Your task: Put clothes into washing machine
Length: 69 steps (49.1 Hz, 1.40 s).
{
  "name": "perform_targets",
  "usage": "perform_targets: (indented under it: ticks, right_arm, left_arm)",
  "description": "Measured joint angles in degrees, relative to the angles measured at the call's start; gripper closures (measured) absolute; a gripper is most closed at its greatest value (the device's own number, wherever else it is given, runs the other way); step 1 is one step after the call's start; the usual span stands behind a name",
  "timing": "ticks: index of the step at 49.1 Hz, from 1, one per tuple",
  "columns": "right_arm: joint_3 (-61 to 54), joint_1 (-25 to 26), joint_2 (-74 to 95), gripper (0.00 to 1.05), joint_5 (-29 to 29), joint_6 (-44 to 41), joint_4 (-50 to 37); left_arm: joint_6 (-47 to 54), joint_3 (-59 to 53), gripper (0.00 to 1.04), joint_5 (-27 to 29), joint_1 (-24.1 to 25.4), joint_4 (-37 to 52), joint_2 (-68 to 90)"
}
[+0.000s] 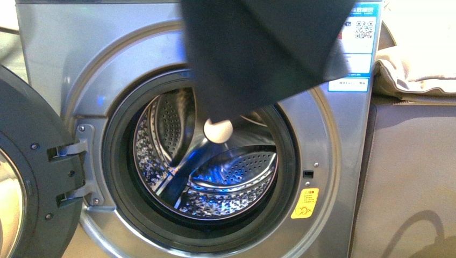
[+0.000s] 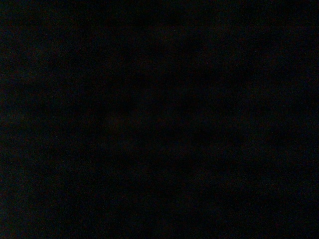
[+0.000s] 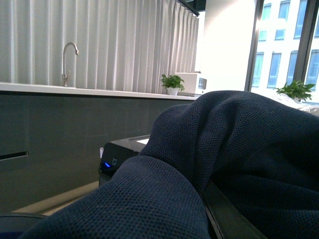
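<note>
Hanging clothes (image 1: 258,48) before washing machine (image 1: 333,161); counter (image 3: 75,89), curtains (image 3: 124,45) behind; grip unseen.

The washing machine (image 1: 59,59) is grey-silver, its drum (image 1: 236,164) shiny steel dotted with holes and blue glints. The clothes (image 1: 258,48) at the upper centre are dark navy, finely knit-textured. Lower right sits a yellow sticker (image 1: 305,203); upper right, a blue-bordered label (image 1: 359,54) and beige fabric (image 1: 414,70).

Front view: bright, warm, the hanging clothes blurred. Glare and blue glints mark the steel inside the washing machine (image 1: 236,166). The beige pile (image 1: 414,70) is overexposed, and a soft shadow falls on the grey cabinet (image 1: 417,231). Left wrist view: dark. Right wrist view: daylight from the windows (image 3: 289,45) is blown out; the weave of the clothes (image 3: 239,144) is crisp.
</note>
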<state>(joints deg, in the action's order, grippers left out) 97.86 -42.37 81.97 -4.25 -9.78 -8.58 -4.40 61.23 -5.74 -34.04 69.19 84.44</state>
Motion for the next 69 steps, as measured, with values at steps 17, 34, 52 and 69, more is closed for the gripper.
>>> perform_targets:
  ticks: [17,34,52,69]
  right_arm:
    - [0.0,0.09,0.0,0.98,0.02,-0.02,0.0]
    - [0.0,0.09,0.0,0.98,0.24,0.0,0.0]
    - [0.0,0.07,0.0,0.98,0.39,0.0,0.0]
    - [0.0,0.07,0.0,0.49,0.42,-0.11,0.0]
  left_arm:
    - [0.63,4.39,0.06,6.25,-1.01,-0.07,3.5]
    - [-1.09,4.9,0.21,11.76,-1.11,1.7,3.69]
    - [-1.22,2.69,0.7,11.3,-1.05,3.87,2.8]
    - [-1.2,1.46,0.85,11.58,0.17,3.39,1.95]
